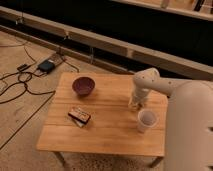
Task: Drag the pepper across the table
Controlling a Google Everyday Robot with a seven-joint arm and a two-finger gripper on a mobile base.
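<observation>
**Now: white robot arm reaching down to the right side of a low wooden table**

Seen from above and slightly to one side, a small rectangular low table with a light wooden plank tabletop (112, 132) and thin legs stands on a beige floor.

The robot's white, rounded arm (146, 81) comes in from the right and bends downward over the tabletop's right half, towards the back edge. Its pincer (136, 104) points straight down, with its tip at or just above the wood. Whether the pincer is open or closed, or has hold of anything, cannot be told from this view. The pepper cannot be picked out either, because the spot beneath the pincer is hidden by the arm.

A white paper cup (146, 120) stands upright just in front of the pincer, near the right edge. A dark purple round bowl (83, 86) sits upright on the left half of the tabletop, towards the back, well apart from the pincer. A small flat rectangular packet with dark and orange markings (79, 116) lies in front of the bowl, nearer the front-left corner.

The robot's large pale body (190, 130) fills the lower right corner. On the floor to the left, black cables (20, 85) loop towards a dark box-shaped device (47, 65). A long pale ledge (100, 42) runs along a dark wall behind the table.
</observation>
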